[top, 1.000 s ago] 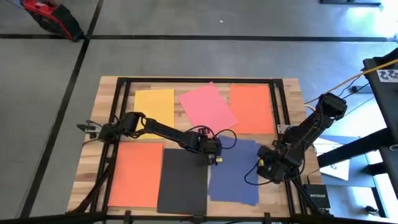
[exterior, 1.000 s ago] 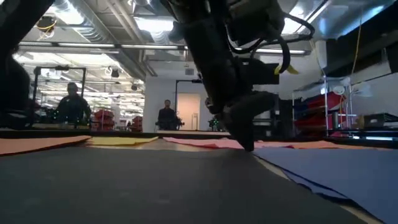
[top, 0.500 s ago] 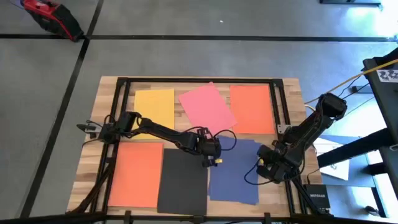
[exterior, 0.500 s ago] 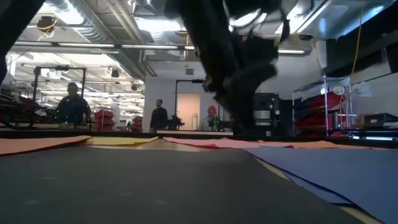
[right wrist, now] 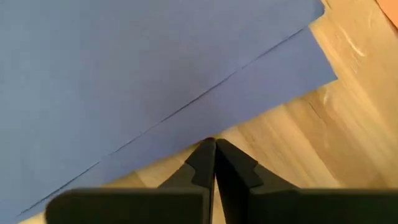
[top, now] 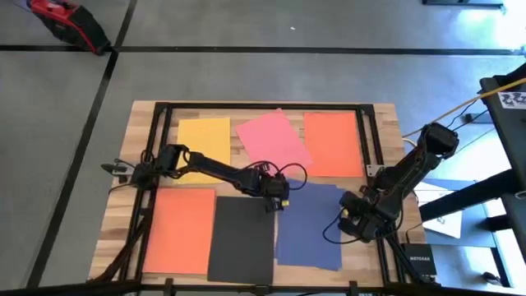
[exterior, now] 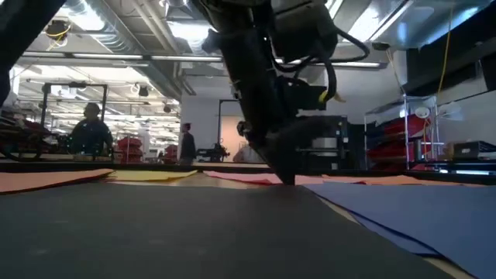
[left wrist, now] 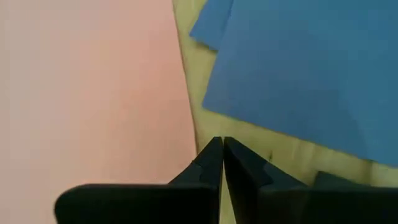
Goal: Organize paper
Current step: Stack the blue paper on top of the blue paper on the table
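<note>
Sheets of thin coloured paper lie flat across the pale wooden tabletop in the high view: yellow sheet, tilted pink sheet and orange sheet along the far side; second orange sheet, black sheet and overlapping dark blue sheets nearer. Left gripper sits mid-table at the black sheet's far corner. Right gripper rests by the blue sheets' right edge.

Low view: left gripper tip down at the paper surface, black sheet filling the foreground.

Left wrist view: fingers pressed together, nothing between them, over bare wood between pink and blue.

Right wrist view: fingers likewise closed and empty, at the blue sheets' edge.
</note>
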